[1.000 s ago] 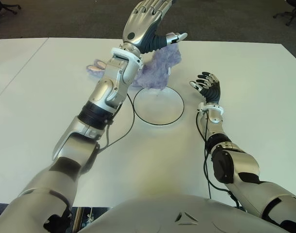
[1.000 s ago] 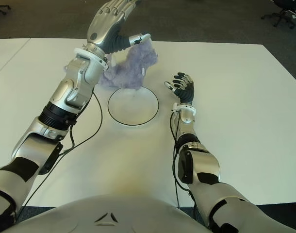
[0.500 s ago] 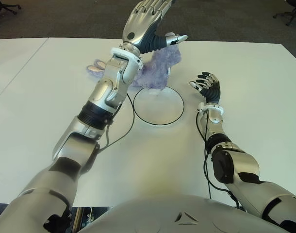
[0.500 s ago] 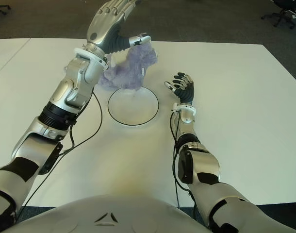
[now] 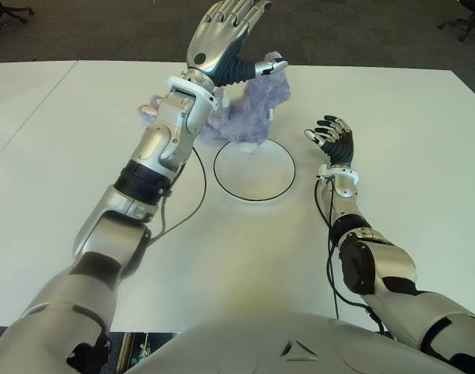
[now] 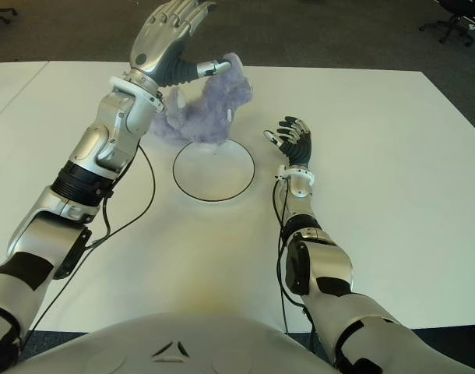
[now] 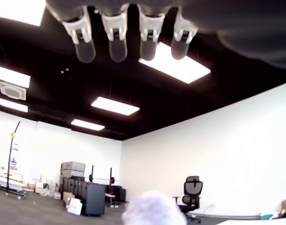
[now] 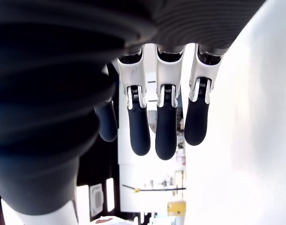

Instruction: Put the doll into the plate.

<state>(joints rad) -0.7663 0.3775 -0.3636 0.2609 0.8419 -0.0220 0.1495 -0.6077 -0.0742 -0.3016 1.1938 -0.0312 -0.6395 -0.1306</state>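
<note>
Doll [image 5: 249, 113] on worktop [image 5: 393, 101], touching far rim of plate [image 5: 255, 170], not inside | left hand [image 5: 222, 39] above doll, fingers spread, nothing gripped | right hand [image 5: 332, 140] right of plate, relaxed, empty | next: descend, close around doll body, lift clear, release over plate centre.

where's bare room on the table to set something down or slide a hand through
Bare tabletop runs right of the right hand and across the near strip before the plate. The plate is bare except its far rim, where the doll sits under the open left hand; that spot is crowded.
</note>
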